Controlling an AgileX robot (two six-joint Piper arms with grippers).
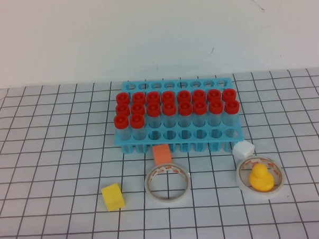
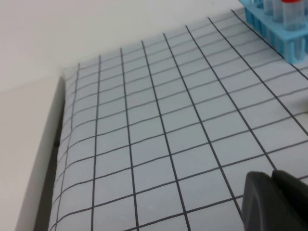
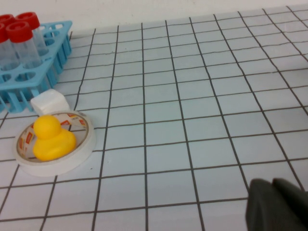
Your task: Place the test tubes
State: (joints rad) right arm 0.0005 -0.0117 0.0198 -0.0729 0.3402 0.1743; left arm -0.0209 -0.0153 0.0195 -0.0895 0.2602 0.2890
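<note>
Presently, neither arm shows in the high view; each tool appears only at the edge of its own wrist view.

Left tool (image 2: 274, 192): over bare grid sheet, near the bench (image 1: 55, 156) edge and well apart from the rack (image 1: 123, 138). Only part of it is in view, but its fingers seem pressed together, with nothing held.

Right tool (image 3: 274, 202): over bare grid, well apart from the rack, on the far side of the duck (image 1: 260, 177) from it. It is likewise closed and empty.

Test tubes (image 1: 169, 106): all have red caps and stand upright in the blue rack at the middle of the bench. Eight fill the back occupied row and eight the row in front of it. Two more stand at the robot's left end of the front row, and the holes to their right are open.

Other items: an orange block (image 1: 162, 154) sits just in front of the rack. A white block (image 1: 244, 149) is at the rack's front right corner. One tape roll (image 1: 168, 197) lies flat just in front of the orange block. A second tape roll (image 1: 261, 194) lies to its right with the yellow duck inside the ring. A yellow block (image 1: 112, 196) sits to the left of the first roll.
</note>
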